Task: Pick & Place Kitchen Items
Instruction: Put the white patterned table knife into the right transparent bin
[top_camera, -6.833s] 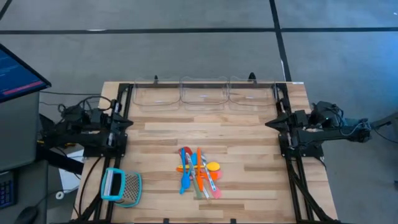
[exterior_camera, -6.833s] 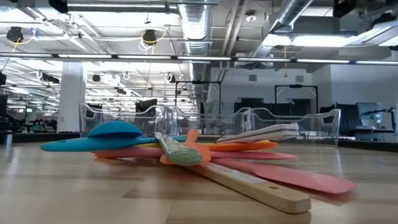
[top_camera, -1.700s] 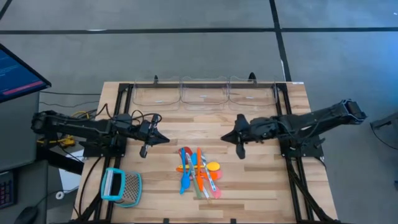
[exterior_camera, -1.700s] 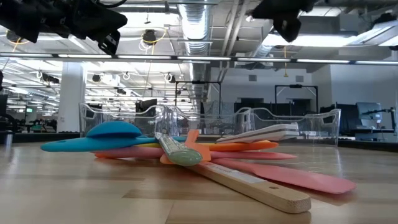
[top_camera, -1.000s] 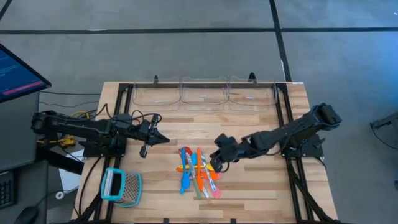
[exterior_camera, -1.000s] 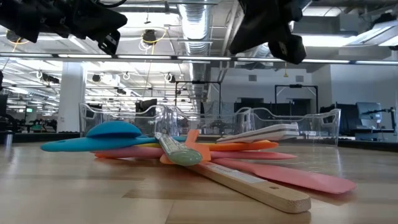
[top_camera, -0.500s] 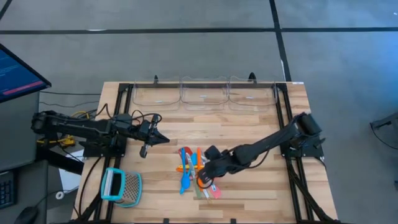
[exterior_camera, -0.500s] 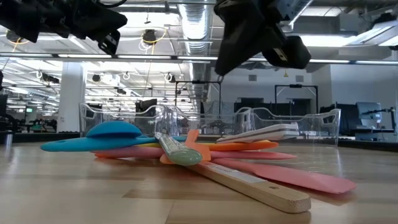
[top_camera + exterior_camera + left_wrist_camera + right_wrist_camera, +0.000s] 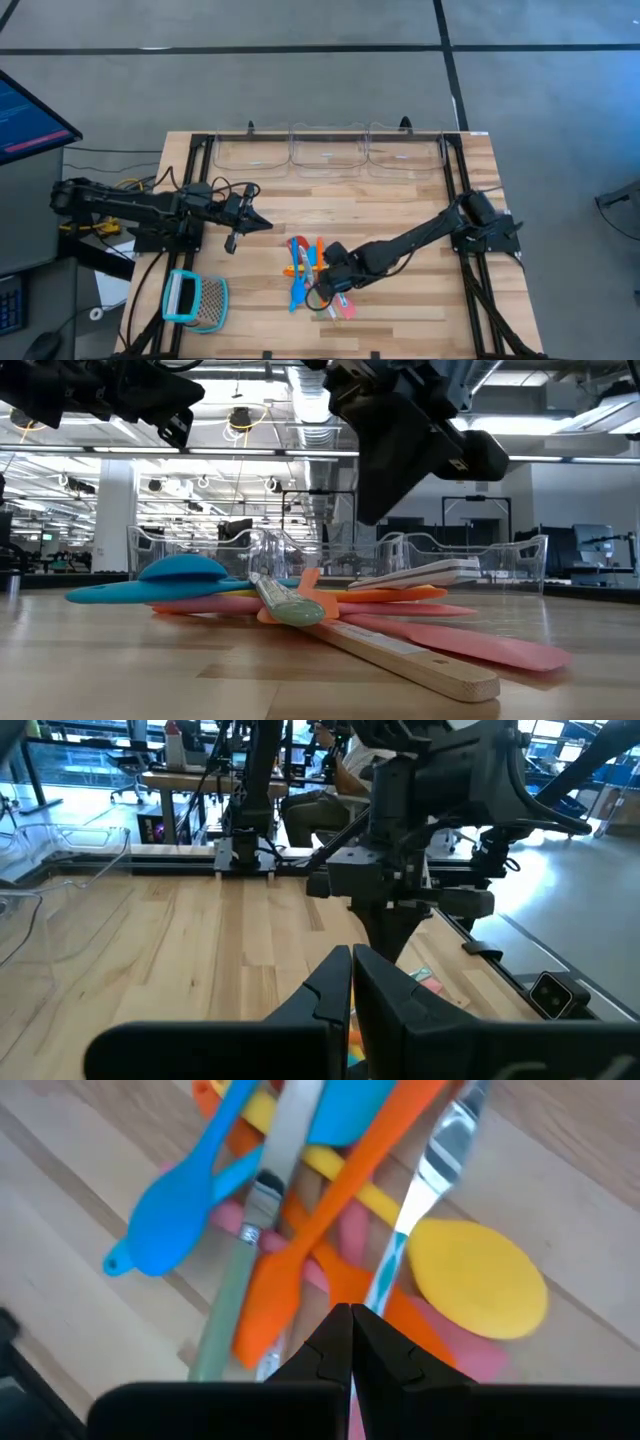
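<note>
Right gripper (image 9: 322, 291) now swung in from the table's right side to hang over the kitchen items (image 9: 318, 277) heaped mid-table, jaws pressed together and empty, so must part before any pick; left gripper (image 9: 247, 222) parked aside, likewise closed.

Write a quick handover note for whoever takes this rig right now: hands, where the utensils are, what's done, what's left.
Right hand: shut, empty, low over the utensil pile, fingers pointing down at it.
Left hand: shut, empty, hanging above bare table left of the pile.
Utensils: all piled mid-table, front of centre; blue spoon, yellow spoon, orange spatula crossed over one another.
Clear bins at the far edge hold nothing.
Done: nothing placed yet.
Left: every utensil still to pick and place.
</note>
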`<state>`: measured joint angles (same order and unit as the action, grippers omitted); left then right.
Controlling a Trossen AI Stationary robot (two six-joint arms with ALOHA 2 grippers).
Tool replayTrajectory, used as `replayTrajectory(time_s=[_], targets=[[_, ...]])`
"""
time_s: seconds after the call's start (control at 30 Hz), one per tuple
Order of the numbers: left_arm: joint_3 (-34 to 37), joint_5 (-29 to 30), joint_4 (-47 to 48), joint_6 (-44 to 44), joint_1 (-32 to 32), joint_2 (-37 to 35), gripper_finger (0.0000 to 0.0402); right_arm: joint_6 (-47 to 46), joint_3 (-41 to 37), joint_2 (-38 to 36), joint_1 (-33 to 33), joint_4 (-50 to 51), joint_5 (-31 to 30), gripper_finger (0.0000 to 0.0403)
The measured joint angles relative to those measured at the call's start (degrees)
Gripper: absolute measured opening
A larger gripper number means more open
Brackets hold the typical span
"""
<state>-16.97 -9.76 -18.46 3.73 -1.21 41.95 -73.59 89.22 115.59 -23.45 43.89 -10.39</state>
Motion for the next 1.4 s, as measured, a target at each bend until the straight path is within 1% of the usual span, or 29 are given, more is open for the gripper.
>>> replayTrajectory(time_s=[0.1, 0.17, 0.3, 0.43, 0.57, 0.7, 0.87, 1.27, 1.4], targets=[[0.0, 0.0, 0.0, 0.0, 0.0, 0.0, 0.0008, 0.6, 0.1, 0.0, 0.4, 0.6, 0.5, 0.0003], [0.0, 0.0, 0.0, 0.0, 0.0, 0.0, 0.0008, 2.8, 0.1, 0.0, 0.7, 0.5, 1.4, 0.0011], [0.0, 0.0, 0.0, 0.0, 0.0, 0.0, 0.0008, 5.7, 0.1, 0.0, 0.9, 0.6, 3.4, 0.0047], [0.0, 0.0, 0.0, 0.0, 0.0, 0.0, 0.0008, 6.0, -0.5, 0.0, 1.1, 0.5, 3.2, 0.0086], [0.0, 0.0, 0.0, 0.0, 0.0, 0.0, 0.0008, 6.1, -0.6, 0.0, 1.2, 0.6, 3.0, 0.0105], [0.0, 0.0, 0.0, 0.0, 0.0, 0.0, 0.0008, 6.1, -0.6, 0.0, 1.1, 0.6, 2.5, 0.0107], [0.0, 0.0, 0.0, 0.0, 0.0, 0.0, 0.0008, 6.2, -0.6, 0.0, 1.1, 0.5, -1.2, 0.0107], [0.0, 0.0, 0.4, 0.0, 0.0, 0.0, 0.0008, 6.2, -0.6, 0.0, 0.3, 0.3, -4.0, 0.0107], [0.0, 0.0, 0.5, 0.0, 0.0, 0.0, 0.0008, 6.1, -0.6, 0.0, -0.6, 0.0, -6.8, 0.0107]])
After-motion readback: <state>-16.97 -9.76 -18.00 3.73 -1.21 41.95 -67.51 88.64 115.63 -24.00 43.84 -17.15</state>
